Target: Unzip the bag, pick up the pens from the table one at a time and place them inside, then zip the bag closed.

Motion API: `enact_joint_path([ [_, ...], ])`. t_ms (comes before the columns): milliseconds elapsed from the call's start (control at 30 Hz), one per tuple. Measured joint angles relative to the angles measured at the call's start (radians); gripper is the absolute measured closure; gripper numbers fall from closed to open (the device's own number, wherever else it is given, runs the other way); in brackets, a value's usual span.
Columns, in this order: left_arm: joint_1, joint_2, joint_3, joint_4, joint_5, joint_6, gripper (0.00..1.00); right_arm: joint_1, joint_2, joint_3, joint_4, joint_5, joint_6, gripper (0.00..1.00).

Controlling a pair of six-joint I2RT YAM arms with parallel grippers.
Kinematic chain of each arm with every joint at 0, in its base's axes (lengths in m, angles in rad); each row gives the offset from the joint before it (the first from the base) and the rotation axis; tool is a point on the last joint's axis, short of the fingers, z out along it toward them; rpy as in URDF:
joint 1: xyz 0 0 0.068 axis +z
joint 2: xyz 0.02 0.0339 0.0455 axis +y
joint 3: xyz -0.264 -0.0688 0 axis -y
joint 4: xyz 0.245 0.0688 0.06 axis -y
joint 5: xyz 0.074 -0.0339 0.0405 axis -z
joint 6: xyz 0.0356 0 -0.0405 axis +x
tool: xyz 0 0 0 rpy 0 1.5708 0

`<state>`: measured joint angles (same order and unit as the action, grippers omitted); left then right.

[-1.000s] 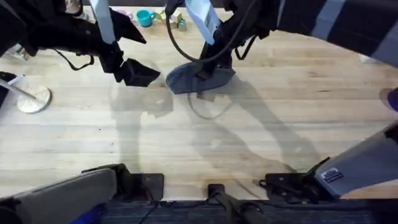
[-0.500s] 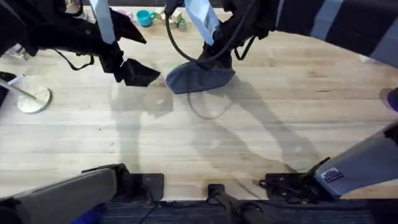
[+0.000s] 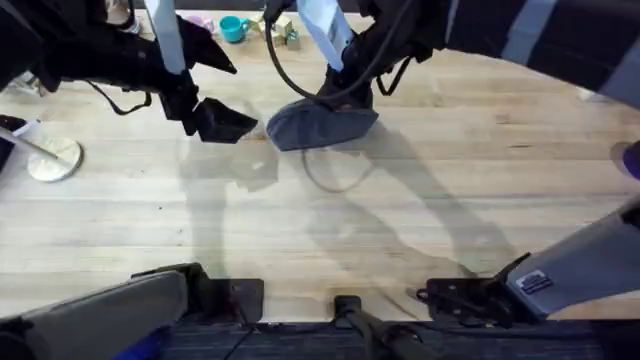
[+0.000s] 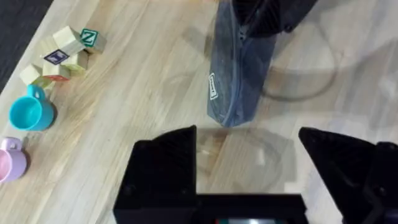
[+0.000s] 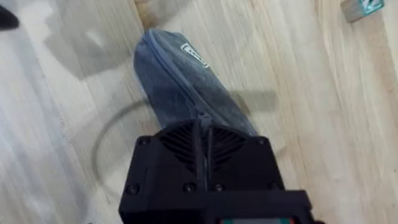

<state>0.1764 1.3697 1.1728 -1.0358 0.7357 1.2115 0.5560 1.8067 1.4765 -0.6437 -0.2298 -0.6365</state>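
Observation:
The grey-blue bag (image 3: pixel 318 126) lies on the table (image 3: pixel 420 230) at the far middle, its zipper (image 5: pixel 168 68) running along the top. My right gripper (image 5: pixel 202 127) stands over the bag's right end. Its fingers are pressed together right where the zipper line ends, and they hide the pull. My left gripper (image 4: pixel 249 155) hovers open just left of the bag's other end (image 4: pixel 233 115), touching nothing. The pens are out of view.
A teal cup (image 4: pixel 31 112), a pink cup (image 4: pixel 9 165) and wooden letter blocks (image 4: pixel 62 53) sit at the far edge behind the left arm. A white round stand base (image 3: pixel 50 158) is at the far left. The shadow of a cable loop (image 3: pixel 335 175) lies in front of the bag.
My right gripper has closed over the bag's right end, and the bag's top now looks smooth. The left gripper has barely moved.

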Motion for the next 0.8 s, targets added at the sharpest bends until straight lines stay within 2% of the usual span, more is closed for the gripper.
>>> enact_joint_path([
  [200, 0.0, 0.008, 0.0, -0.02, 0.001, 0.061, 0.008, 0.009, -0.046, 0.0, -0.006, -0.002, 0.0, 0.971],
  [333, 0.0, 0.07, 0.0, -0.02, 0.014, 0.105, 0.008, 0.009, -0.053, 0.0, -0.008, -0.002, 0.0, 0.971],
  [567, 0.0, 0.254, 0.0, -0.01, 0.103, 0.191, 0.008, 0.011, -0.053, 0.0, -0.01, -0.002, 0.0, 0.97],
  [800, 0.0, 0.399, 0.0, 0.046, 0.214, 0.226, 0.007, 0.011, -0.053, 0.0, -0.01, -0.002, 0.0, 0.97],
])
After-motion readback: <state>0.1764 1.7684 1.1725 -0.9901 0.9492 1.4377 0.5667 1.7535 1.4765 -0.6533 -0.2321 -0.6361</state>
